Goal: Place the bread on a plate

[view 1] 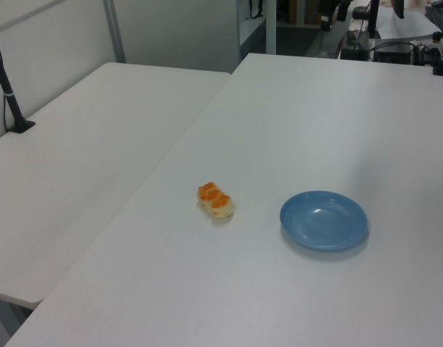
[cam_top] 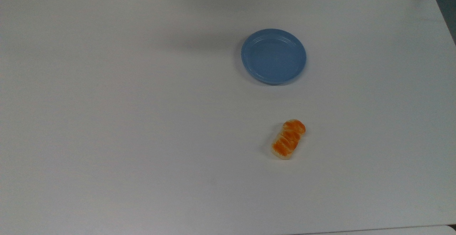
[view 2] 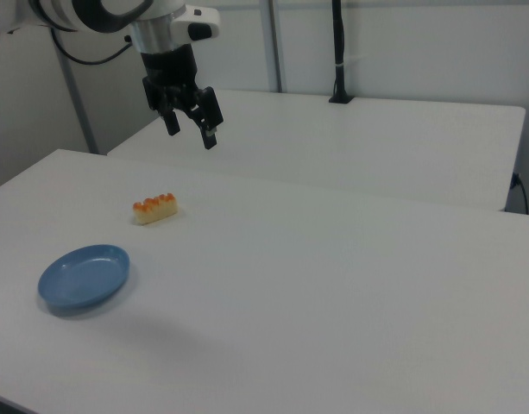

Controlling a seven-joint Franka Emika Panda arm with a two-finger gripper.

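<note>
Fingers of the gripper (view 2: 188,127) stand spread apart with nothing between them, pointing down and hanging high above the white table (view 2: 350,285) in the right view; that height and openness suit an arm that has not yet begun its reach (a spread pair is what a loaf of this width would want on the way down). Below it and toward the right view's left lies the bread (view 2: 154,208), flat on the table with its orange-brown ridged top up, so its pale long sides are free for a pinch across the short width; in the top view the bread (cam_top: 288,139) lies slightly slanted, so I judge the wrist may need a small turn to square up. The plate (cam_top: 273,56) sits well apart from the bread, bare, its shallow ringed rim up; in the left view the plate (view 1: 324,220) lies to the right of the bread (view 1: 216,201), with open table between them, so the carry looks unobstructed.
</note>
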